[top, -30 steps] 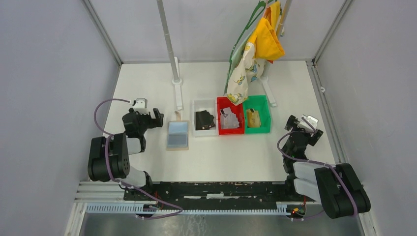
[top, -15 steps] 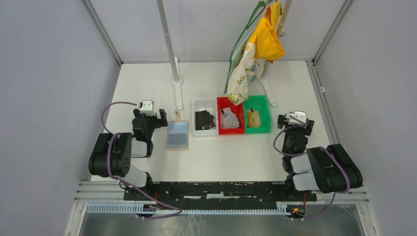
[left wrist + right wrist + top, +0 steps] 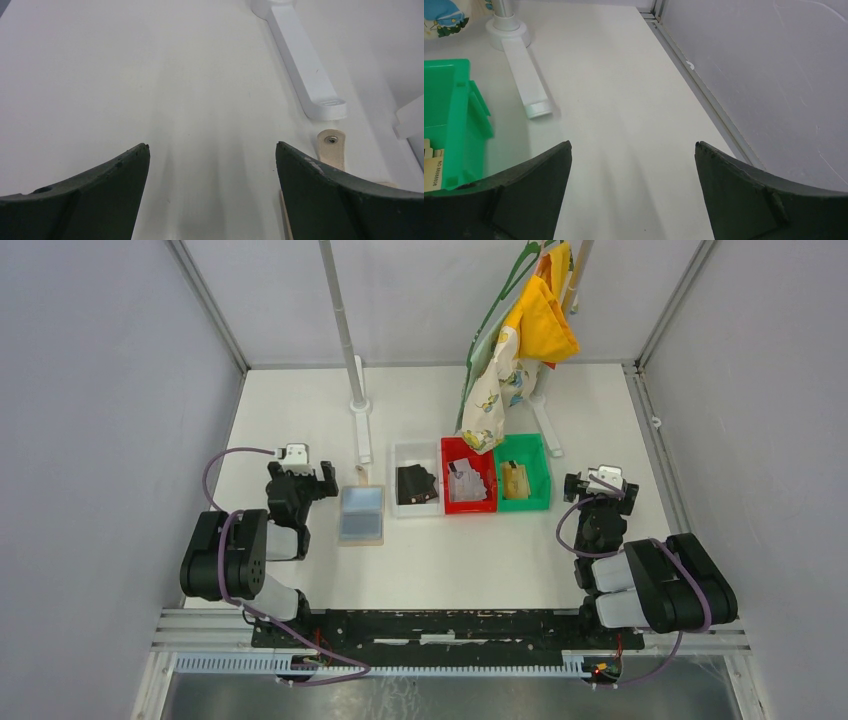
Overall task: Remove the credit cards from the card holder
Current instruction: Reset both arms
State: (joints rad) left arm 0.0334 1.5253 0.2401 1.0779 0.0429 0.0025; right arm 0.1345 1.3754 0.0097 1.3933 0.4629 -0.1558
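Observation:
The card holder (image 3: 361, 516) lies flat on the white table, tan with a pale blue-grey panel and its strap tab (image 3: 361, 474) pointing away. My left gripper (image 3: 299, 476) stands open just left of it, apart from it. In the left wrist view the left gripper (image 3: 212, 145) has only bare table between its fingers, and the strap tab (image 3: 331, 149) shows beside the right finger. Pale grey credit cards (image 3: 464, 483) lie in the red bin (image 3: 469, 504). My right gripper (image 3: 600, 488) (image 3: 632, 143) is open over bare table, right of the bins.
A white bin (image 3: 416, 504) holds a few flat black cards, and a green bin (image 3: 523, 504) (image 3: 454, 115) holds a small tan item. White pole feet (image 3: 362, 430) (image 3: 305, 75) (image 3: 526, 75) stand behind. Patterned and yellow cloths (image 3: 520, 340) hang at the back. A wall rail (image 3: 704, 90) runs on the right.
Over the last second my left gripper turned slightly beside the card holder, and my right arm drew in leftwards. Neither has moved in the last half second. Both stayed open.

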